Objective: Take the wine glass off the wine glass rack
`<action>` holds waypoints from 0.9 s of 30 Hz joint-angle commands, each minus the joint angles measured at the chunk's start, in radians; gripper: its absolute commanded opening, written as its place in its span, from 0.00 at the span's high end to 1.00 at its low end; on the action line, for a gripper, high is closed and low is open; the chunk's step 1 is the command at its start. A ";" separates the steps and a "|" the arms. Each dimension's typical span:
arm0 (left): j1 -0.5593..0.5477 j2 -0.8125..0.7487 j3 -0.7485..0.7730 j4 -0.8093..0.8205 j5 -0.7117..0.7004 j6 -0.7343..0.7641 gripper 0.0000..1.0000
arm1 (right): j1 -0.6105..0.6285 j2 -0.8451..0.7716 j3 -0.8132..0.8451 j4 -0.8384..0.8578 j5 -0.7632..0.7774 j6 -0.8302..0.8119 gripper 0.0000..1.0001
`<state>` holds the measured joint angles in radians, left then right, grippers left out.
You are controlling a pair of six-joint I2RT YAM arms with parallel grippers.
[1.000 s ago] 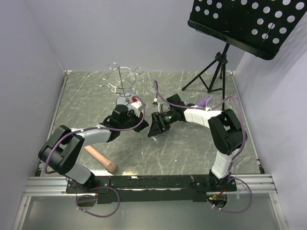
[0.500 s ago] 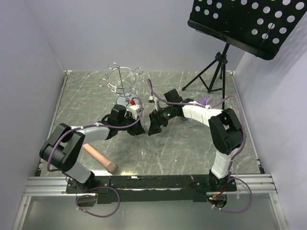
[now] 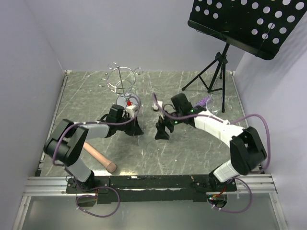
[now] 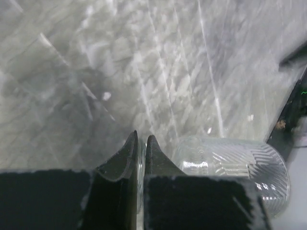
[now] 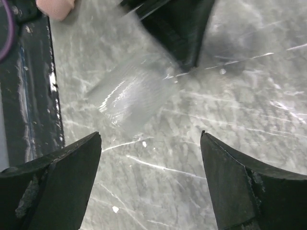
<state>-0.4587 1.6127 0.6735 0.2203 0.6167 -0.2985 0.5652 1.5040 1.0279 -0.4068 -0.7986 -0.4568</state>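
Observation:
The wine glass rack (image 3: 122, 79) stands at the back left, with no glass that I can see on its loops. The clear ribbed wine glass (image 4: 231, 163) lies low over the table, off the rack. My left gripper (image 4: 140, 139) is shut on a thin glass part of it, and the bowl sticks out to the right of the jaws. In the top view the left gripper (image 3: 135, 128) is in front of the rack. My right gripper (image 5: 150, 136) is open and empty, with the glass bowl (image 5: 128, 99) just beyond its tips. It faces the left gripper from the right (image 3: 162, 132).
A black music stand (image 3: 249, 21) on a tripod (image 3: 213, 74) fills the back right. A wooden pin (image 3: 100, 158) lies at the front left. A purple object (image 3: 203, 101) lies behind the right arm. The black rail (image 3: 153, 181) runs along the near edge.
My left gripper has moved from the rack's base toward the near side, carrying the glass down. The right arm's elbow has swung out to the right, and its gripper has shifted slightly nearer.

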 commanded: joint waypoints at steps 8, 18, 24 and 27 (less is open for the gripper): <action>0.110 0.171 0.097 0.090 0.198 -0.202 0.99 | 0.156 -0.067 -0.137 0.328 0.291 0.072 0.23; 0.126 0.226 0.123 0.076 0.224 -0.209 0.99 | 0.156 0.028 -0.034 0.335 0.306 0.133 0.46; 0.127 0.237 0.133 0.068 0.239 -0.195 0.99 | 0.156 0.051 -0.026 0.347 0.315 0.132 0.49; 0.132 0.256 0.149 0.048 0.253 -0.189 0.99 | 0.156 0.064 -0.016 0.344 0.305 0.122 0.51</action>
<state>-0.3340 1.8378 0.7822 0.2802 0.8429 -0.5056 0.7158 1.5482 0.9520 -0.1043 -0.4946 -0.3298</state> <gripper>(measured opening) 0.068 0.498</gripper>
